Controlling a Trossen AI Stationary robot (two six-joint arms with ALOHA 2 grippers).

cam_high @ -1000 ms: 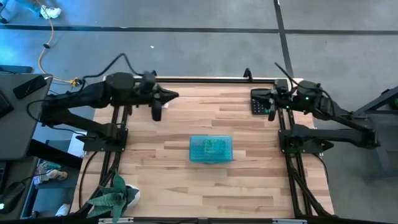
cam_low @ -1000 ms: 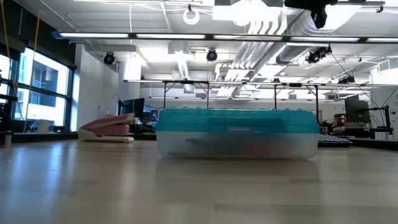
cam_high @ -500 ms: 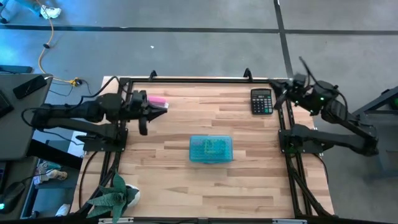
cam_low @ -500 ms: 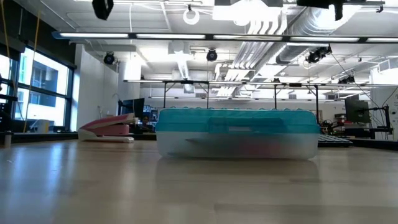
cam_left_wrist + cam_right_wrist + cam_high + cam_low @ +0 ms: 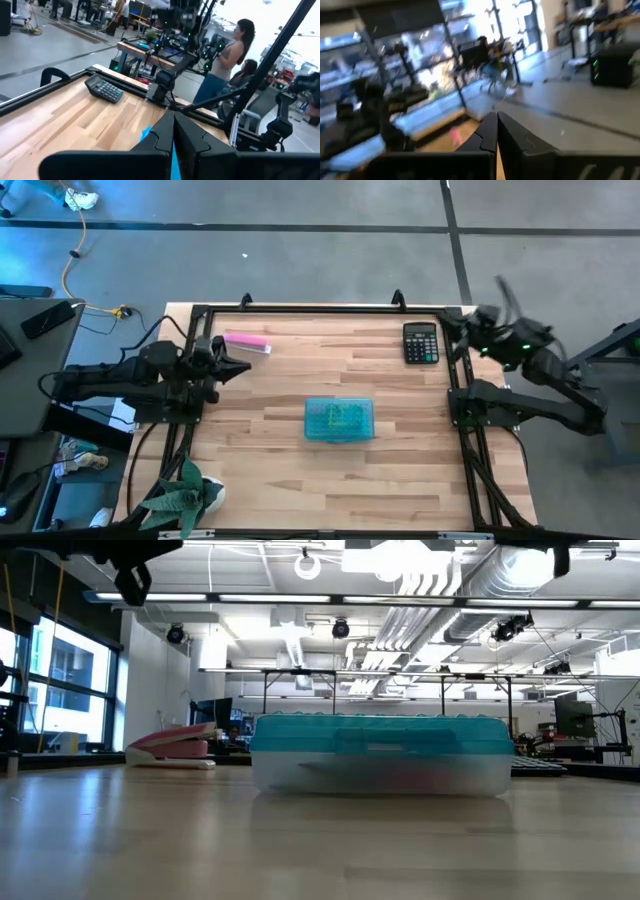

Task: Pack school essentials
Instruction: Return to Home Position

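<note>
A teal-lidded clear case (image 5: 339,419) sits flat, lid up, in the middle of the table, also seen in the low view as the case (image 5: 380,755). Greenish contents show faintly through its lid; the single stationery pieces cannot be made out. My left gripper (image 5: 236,367) hangs shut over the table's left edge, high up in the low view as the left gripper (image 5: 133,582); its fingers meet in the left wrist view (image 5: 173,126). My right gripper (image 5: 462,323) is drawn back at the far right corner, shut (image 5: 496,125).
A black calculator (image 5: 421,343) lies near the far right corner, also seen as the calculator (image 5: 103,89). A pink-and-white bar (image 5: 246,341) lies near the far left corner. A plant (image 5: 183,495) stands off the near left corner. A person (image 5: 225,55) stands beyond the table.
My left gripper has drawn back from above the pink-and-white bar toward the table's left edge and come lower. My right gripper has pulled away from above the calculator toward the far right corner. The case, calculator and bar have stayed put.
</note>
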